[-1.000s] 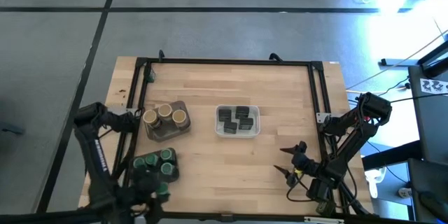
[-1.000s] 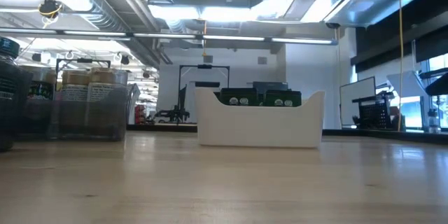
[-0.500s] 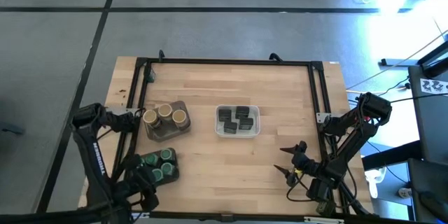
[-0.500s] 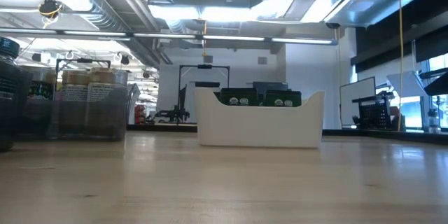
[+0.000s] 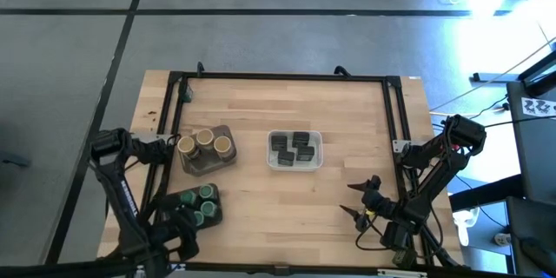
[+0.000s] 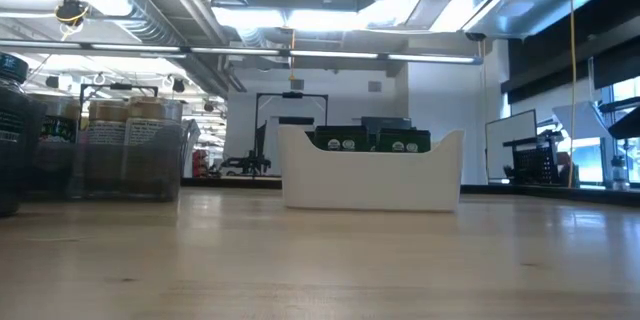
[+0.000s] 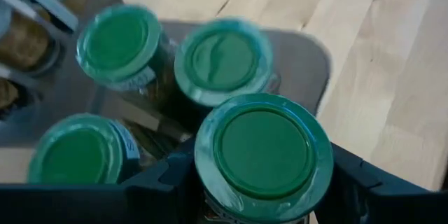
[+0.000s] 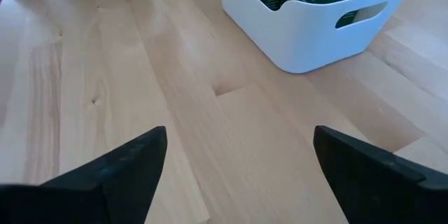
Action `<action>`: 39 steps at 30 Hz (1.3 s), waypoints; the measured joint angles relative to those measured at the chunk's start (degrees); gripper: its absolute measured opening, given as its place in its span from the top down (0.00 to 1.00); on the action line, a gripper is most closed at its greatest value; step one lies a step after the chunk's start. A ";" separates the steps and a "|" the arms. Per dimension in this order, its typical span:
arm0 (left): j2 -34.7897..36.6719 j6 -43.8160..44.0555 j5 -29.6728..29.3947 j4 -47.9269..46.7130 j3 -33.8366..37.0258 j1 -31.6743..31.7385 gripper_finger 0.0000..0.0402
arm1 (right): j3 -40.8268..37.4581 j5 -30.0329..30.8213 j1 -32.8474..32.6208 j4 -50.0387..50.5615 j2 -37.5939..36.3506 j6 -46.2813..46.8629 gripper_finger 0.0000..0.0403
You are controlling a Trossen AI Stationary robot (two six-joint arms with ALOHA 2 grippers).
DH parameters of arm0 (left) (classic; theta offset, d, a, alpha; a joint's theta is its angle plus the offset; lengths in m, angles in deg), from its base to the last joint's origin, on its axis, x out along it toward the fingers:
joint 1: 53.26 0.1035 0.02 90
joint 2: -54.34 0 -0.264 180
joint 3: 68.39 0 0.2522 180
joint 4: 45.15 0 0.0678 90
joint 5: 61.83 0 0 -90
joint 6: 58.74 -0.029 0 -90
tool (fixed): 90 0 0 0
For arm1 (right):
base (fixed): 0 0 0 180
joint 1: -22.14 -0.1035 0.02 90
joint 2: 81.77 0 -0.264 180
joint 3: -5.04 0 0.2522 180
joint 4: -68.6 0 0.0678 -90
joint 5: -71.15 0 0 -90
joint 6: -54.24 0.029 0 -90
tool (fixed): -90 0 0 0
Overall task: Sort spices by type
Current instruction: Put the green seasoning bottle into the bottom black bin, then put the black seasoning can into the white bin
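Left gripper (image 7: 262, 203) clamps a green-lidded jar (image 7: 262, 155) over the dark grey tray (image 5: 193, 206), beside three more green-lidded jars (image 7: 222, 61). Right gripper (image 5: 363, 200) waits spread wide. Farther off, tan-topped jars (image 5: 201, 142) and dark tins (image 5: 294, 148) sit sorted on the tabletop (image 5: 278, 109).

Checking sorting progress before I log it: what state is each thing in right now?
Green-lidded jars: lids on, upright, grouped in a dark tray.
Nearest green jar: between the left gripper's fingers, in the tray area.
Tan-topped jars: upright, together in another dark tray.
Dark tins: together in the white tray.
Right gripper: open, empty, above bare table.
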 joint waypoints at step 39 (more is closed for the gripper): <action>9.00 -23.63 -4.61 16.66 -4.76 12.67 0.19 | 23.04 -30.21 0.74 23.70 -4.66 -12.52 0.11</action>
